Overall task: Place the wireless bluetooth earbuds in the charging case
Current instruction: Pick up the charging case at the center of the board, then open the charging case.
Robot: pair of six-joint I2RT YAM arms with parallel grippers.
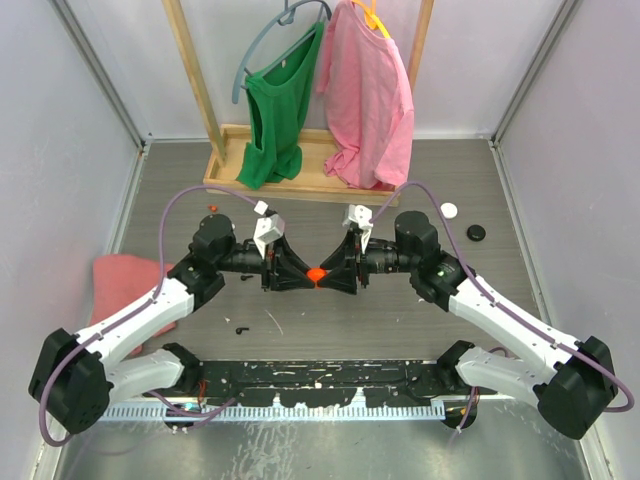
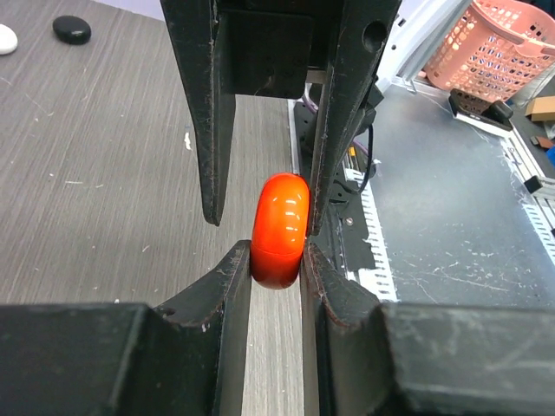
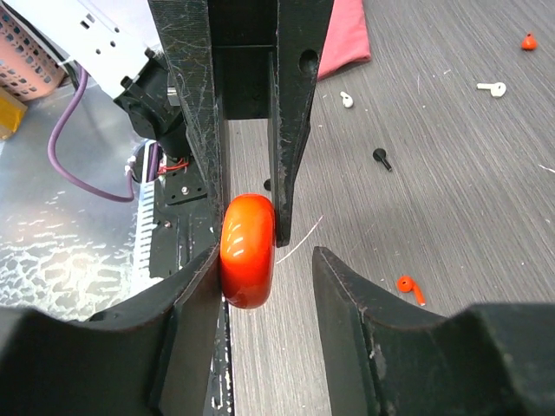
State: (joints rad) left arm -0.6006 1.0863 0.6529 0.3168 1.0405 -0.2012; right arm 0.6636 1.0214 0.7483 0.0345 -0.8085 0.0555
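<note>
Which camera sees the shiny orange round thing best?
The left wrist view: the orange-red charging case sits big and centred, its seam showing, pinched in the left gripper's jaws. The right wrist view shows it large too, but off-centre. The top view shows only a tiny orange dot.

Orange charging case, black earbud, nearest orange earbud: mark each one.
orange charging case (image 2: 279,217): left wrist view, on its glossy upper half.
black earbud (image 3: 379,156): right wrist view, on its rounded head.
nearest orange earbud (image 3: 405,282): right wrist view, on its bulb end.
</note>
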